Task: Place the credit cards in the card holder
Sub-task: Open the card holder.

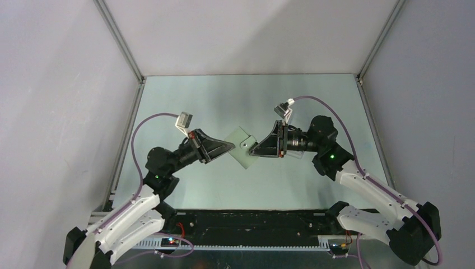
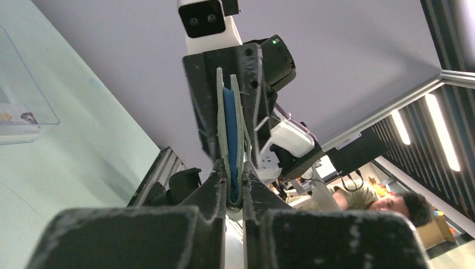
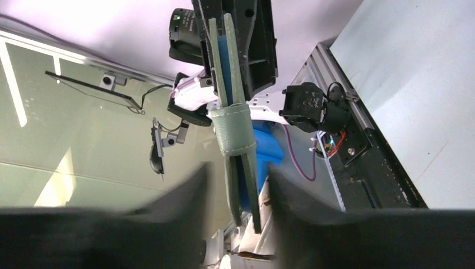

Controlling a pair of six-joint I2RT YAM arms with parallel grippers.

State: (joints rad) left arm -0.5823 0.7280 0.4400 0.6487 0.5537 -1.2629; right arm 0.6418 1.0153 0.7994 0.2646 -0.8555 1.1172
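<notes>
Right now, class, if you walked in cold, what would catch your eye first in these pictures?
First, the grey card holder, held off the table at mid-scene between both arms: the left gripper pinches one edge, and the right gripper meets the opposite edge. In the left wrist view its blue inside shows between the grey flaps. A clear plastic case lies on the table at that view's left edge.
</notes>
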